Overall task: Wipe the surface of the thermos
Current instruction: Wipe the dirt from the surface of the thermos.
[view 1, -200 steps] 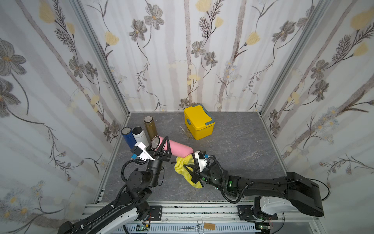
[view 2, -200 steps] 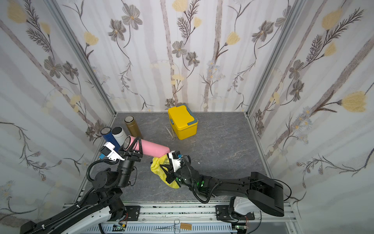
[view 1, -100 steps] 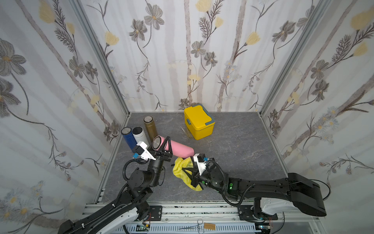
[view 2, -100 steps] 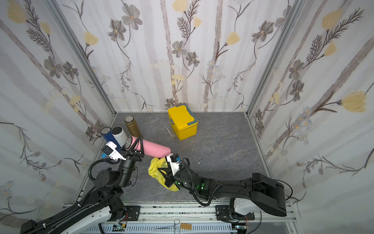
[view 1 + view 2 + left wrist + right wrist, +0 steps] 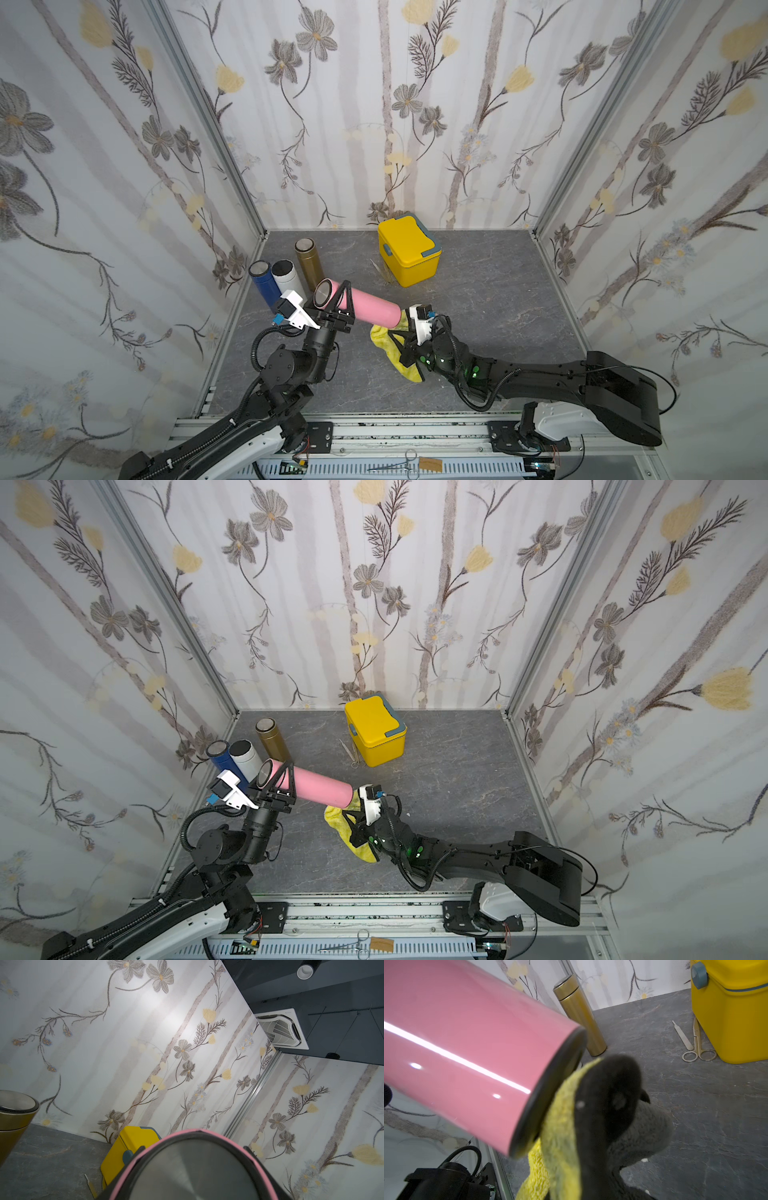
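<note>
sideways, the glossy pink thermos (image 5: 370, 309) sits clamped in left tool (image 5: 343, 293); right tool (image 5: 402, 329) pinches yellow cloth (image 5: 384, 337).

Bright, even overhead light; glare streak along pink thermos (image 5: 467, 1043); blurry cloth (image 5: 560, 1118).

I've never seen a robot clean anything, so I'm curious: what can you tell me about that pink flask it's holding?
The pink thermos is a glossy cylinder with a brushed metal lid at one end and a dark rim at its base. It is held off the table, tipped almost on its side. The left gripper clamps it just behind the lid, and a yellow cloth lies against the base rim.
</note>
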You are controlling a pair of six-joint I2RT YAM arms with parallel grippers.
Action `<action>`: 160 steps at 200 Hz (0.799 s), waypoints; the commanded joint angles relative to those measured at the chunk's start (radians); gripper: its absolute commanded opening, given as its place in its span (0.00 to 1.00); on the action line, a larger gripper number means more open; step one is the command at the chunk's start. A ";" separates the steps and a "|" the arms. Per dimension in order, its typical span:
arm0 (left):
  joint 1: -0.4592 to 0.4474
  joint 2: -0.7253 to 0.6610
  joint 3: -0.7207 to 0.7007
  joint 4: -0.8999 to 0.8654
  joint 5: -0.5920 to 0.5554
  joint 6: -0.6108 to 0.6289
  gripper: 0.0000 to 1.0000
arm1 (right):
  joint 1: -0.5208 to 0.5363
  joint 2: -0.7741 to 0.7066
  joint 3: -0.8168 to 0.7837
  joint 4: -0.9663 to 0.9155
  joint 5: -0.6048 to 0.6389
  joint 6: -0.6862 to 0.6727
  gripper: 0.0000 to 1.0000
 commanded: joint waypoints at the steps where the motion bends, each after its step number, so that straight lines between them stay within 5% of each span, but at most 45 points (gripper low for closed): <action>1: 0.001 -0.004 0.016 0.052 0.020 -0.021 0.00 | 0.009 -0.015 0.003 0.078 -0.084 -0.022 0.00; 79: 0.001 -0.011 0.019 0.041 0.043 -0.037 0.00 | -0.055 -0.051 -0.057 0.086 -0.080 0.019 0.00; 131: 0.002 -0.009 0.024 0.034 0.060 -0.050 0.00 | 0.044 -0.053 -0.001 0.080 -0.080 -0.089 0.00; 160: 0.001 -0.010 0.024 0.033 0.061 -0.049 0.00 | -0.021 -0.110 -0.077 0.086 -0.019 -0.014 0.00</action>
